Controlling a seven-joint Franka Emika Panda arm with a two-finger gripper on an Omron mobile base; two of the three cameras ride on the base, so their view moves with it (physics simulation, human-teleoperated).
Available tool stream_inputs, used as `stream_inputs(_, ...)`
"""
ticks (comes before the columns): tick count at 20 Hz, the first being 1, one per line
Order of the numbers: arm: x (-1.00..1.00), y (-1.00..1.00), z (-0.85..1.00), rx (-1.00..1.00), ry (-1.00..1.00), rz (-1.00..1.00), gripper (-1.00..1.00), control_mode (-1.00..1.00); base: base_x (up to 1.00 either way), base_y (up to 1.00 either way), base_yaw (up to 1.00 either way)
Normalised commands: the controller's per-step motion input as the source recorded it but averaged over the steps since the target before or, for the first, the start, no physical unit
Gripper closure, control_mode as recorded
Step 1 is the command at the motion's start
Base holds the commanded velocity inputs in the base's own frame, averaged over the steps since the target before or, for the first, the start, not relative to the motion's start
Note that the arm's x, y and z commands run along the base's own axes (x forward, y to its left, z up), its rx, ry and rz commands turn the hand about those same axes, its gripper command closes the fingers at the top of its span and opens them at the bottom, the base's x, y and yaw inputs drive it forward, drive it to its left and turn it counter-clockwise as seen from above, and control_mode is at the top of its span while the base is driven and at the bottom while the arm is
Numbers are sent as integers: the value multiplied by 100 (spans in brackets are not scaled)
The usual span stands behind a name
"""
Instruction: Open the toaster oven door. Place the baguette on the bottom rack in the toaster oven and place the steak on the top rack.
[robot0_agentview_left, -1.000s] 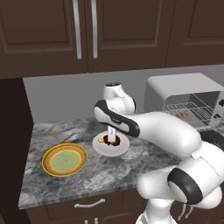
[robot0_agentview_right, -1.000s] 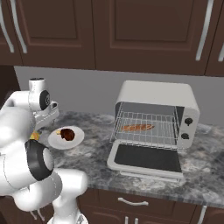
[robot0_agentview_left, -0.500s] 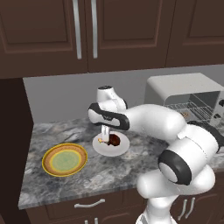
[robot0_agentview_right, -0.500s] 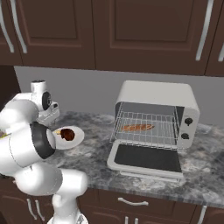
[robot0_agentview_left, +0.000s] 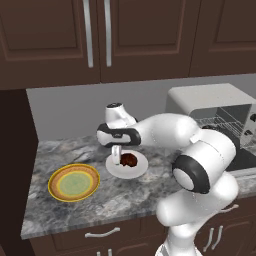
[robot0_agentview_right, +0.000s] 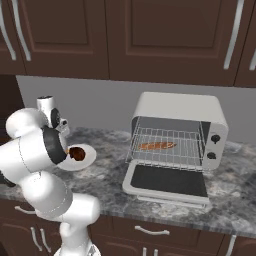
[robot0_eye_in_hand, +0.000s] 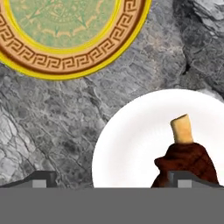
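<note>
The steak (robot0_agentview_left: 130, 160) (robot0_eye_in_hand: 188, 162), dark reddish-brown with a pale tan end, lies on a white plate (robot0_agentview_left: 125, 170) (robot0_eye_in_hand: 131, 144). My gripper (robot0_agentview_left: 116, 152) (robot0_eye_in_hand: 111, 181) hangs just above that plate, open and holding nothing; one fingertip (robot0_eye_in_hand: 183, 178) is at the steak, the other is off the plate's rim. The toaster oven (robot0_agentview_right: 177, 117) stands at the right with its door (robot0_agentview_right: 167, 182) folded down flat. The baguette (robot0_agentview_right: 157, 146) rests on a wire rack inside; I cannot tell which rack.
A yellow plate with a green centre (robot0_agentview_left: 74, 181) (robot0_eye_in_hand: 70, 30) sits left of the white plate. Dark cabinets hang above the grey stone counter (robot0_agentview_left: 115, 197). My own arm arches from the lower right across the counter between plate and oven.
The gripper has crept slightly left and lower over the white plate, and the arm's elbow has swung round. The steak, baguette and oven door have not moved.
</note>
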Motion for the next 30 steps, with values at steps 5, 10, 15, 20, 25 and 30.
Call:
stream_inputs(5,37,0,-26,-3,-1,5,-100,-100,0,0,0)
stream_inputs(10,37,14,-30,-5,-3,2,-100,-100,0,0,0)
stream_inputs(15,31,6,-30,0,-9,0,-100,-100,0,0,0)
stream_inputs(20,41,5,-32,-2,-1,0,-100,-100,0,0,0)
stream_inputs(25,37,7,-28,-1,0,0,-100,-100,0,0,0)
stream_inputs(30,14,12,-12,-1,0,-2,-100,-100,0,0,0)
